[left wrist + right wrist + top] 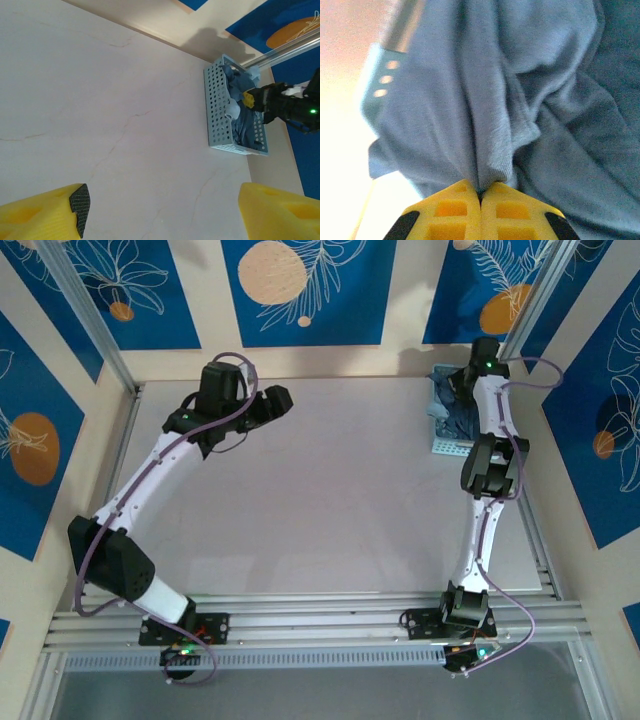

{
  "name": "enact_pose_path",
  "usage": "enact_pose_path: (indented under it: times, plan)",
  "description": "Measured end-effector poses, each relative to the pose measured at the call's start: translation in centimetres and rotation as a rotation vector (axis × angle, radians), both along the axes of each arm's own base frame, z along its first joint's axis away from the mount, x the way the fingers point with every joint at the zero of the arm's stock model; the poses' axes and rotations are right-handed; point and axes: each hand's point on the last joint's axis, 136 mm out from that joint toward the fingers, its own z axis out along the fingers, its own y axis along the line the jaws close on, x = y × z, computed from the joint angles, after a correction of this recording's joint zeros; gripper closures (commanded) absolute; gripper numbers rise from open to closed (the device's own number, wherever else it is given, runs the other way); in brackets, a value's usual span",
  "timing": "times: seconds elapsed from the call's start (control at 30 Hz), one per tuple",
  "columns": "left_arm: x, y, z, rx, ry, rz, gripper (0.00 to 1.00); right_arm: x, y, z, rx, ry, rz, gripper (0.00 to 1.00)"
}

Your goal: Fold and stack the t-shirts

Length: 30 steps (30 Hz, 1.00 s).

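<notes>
Up close on the left, see the left gripper (160, 215) spread wide and empty over the bare table (100, 100), well apart from the t-shirts (242, 127) heaped in the perforated basket (215, 110) at the far right corner. Further right, find the right gripper (481, 197) clenched on a bunched fold of a slate-blue t-shirt (470, 100) at that basket. Expect light, limp, clinging cloth: lift slowly, then retake at shoulder seams or hem corners to spread flat.

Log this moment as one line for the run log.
step: pick | right gripper: shut on slate-blue t-shirt in perforated basket | left gripper: open, over table | stack: not yet begun
</notes>
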Motion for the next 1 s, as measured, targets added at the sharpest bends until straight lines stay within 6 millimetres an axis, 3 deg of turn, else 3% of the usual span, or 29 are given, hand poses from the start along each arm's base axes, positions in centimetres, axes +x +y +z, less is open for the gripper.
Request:
enact_pose_path:
  times: [0.07, 0.13, 0.27, 0.4, 0.5, 0.57, 0.67, 0.77, 0.83, 0.9, 1.0]
  plan:
    - [-0.1, 0.0, -0.3, 0.003, 0.007, 0.000, 0.23, -0.4, 0.8, 3.6, -0.047, -0.055, 0.019, 1.00]
    - [-0.1, 0.1, -0.7, 0.007, 0.015, 0.000, 0.23, -0.8, 1.9, 8.8, -0.099, -0.144, 0.042, 1.00]
    - [-0.3, 0.3, -2.0, 0.021, 0.039, 0.008, 0.23, -2.9, 5.6, 21.0, -0.189, -0.391, 0.114, 1.00]
    - [-0.6, 1.2, -3.4, 0.058, 0.069, 0.045, 0.23, -6.7, 11.5, 32.7, -0.241, -0.672, 0.241, 1.00]
    - [-0.8, 2.3, -4.2, 0.104, 0.094, 0.093, 0.22, -9.5, 16.8, 38.9, -0.254, -0.837, 0.361, 1.00]
    - [-1.1, 3.3, -4.6, 0.141, 0.113, 0.131, 0.22, -11.4, 20.7, 41.4, -0.242, -0.916, 0.456, 1.00]
    - [-1.8, 5.2, -4.9, 0.195, 0.138, 0.207, 0.20, -13.9, 26.4, 41.8, -0.205, -0.943, 0.595, 1.00]
    - [-3.1, 7.7, -4.6, 0.256, 0.150, 0.299, 0.20, -16.4, 31.6, 38.3, -0.149, -0.869, 0.739, 1.00]
    - [-4.2, 9.3, -3.7, 0.289, 0.139, 0.352, 0.20, -17.9, 34.2, 33.9, -0.103, -0.772, 0.820, 1.00]
    - [-5.5, 10.9, -2.4, 0.312, 0.111, 0.399, 0.20, -19.5, 35.9, 27.3, -0.061, -0.611, 0.880, 0.98]
    - [-7.4, 12.4, -1.1, 0.316, 0.075, 0.432, 0.21, -22.2, 36.9, 15.7, 0.009, -0.301, 0.955, 0.66]
